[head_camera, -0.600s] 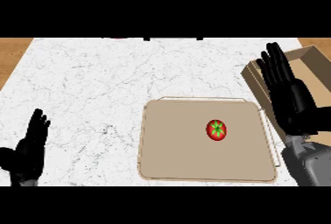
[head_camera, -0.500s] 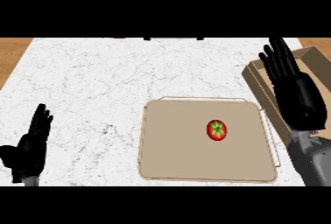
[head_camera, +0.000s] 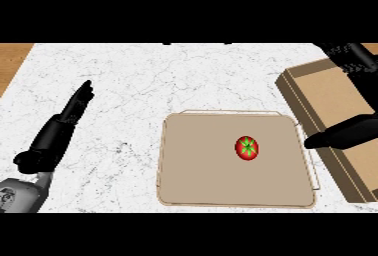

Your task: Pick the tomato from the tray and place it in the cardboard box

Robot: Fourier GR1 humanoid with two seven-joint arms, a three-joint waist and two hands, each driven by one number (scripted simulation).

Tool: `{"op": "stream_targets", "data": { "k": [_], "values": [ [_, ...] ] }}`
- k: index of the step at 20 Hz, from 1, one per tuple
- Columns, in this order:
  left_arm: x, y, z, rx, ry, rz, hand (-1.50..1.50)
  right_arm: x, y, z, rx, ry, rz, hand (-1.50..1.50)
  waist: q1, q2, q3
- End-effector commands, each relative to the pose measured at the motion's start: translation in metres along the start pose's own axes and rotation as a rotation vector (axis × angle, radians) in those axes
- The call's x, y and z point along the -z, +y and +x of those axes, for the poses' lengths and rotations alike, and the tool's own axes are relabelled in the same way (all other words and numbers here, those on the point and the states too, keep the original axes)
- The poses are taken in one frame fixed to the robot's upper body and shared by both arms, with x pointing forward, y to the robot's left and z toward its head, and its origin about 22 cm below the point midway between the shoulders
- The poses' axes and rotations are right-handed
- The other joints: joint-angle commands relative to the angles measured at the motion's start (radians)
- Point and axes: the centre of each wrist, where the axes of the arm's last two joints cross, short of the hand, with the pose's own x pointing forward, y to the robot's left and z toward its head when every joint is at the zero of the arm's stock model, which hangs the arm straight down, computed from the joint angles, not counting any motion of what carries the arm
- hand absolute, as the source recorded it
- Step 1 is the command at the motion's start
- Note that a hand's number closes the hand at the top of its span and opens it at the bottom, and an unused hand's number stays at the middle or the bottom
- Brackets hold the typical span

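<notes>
Nearest the lower edge, the left hand (head_camera: 57, 131) lies over the marbled counter (head_camera: 148, 80) at the view's left, its fingers straight and together, pointing up and away; it holds nothing and rests well apart from the work. Beside it toward the middle sits the tray (head_camera: 199, 170), a flat tan square with rounded corners and a low rim, and on it, right of centre, lies the tomato (head_camera: 247, 148), red with a green star-shaped calyx facing up, touching nothing but the tray floor. It reads as a light thing, round and smooth-skinned, so it would likely roll or slip sideways if nudged from one side only, and its flesh is soft enough to bruise under a hard pinch. The sound hold, as I judge it, is across its widest part, thumb on one flank and fingers on the opposite flank, coming down from above so the low rim does not get in the way. Just past the tray's right rim the right hand (head_camera: 347, 134) shows as a dark thumb or finger pointing toward the tomato, with more fingers higher up at the view's top right; it is spread and holds nothing. Under and behind that hand stands the cardboard box (head_camera: 325, 90), open-topped, touching or just beside the tray's right edge, a short carry from the tomato.
</notes>
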Motion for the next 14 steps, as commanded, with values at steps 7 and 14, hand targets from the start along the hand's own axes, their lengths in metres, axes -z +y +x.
{"op": "stream_targets", "data": {
  "k": [7, 14],
  "values": [
    [0.029, -0.010, 0.021, 0.014, -0.041, -0.114, 0.00, -0.012, -0.025, -0.029, -0.329, -0.205, 0.360, -1.50, 0.022, -0.002, -0.002],
    [0.024, -0.002, 0.018, 0.034, -0.049, -0.108, 0.00, 0.008, 0.008, 0.005, -0.647, -0.082, 0.652, -1.50, 0.019, -0.012, -0.005]
  ]
}}
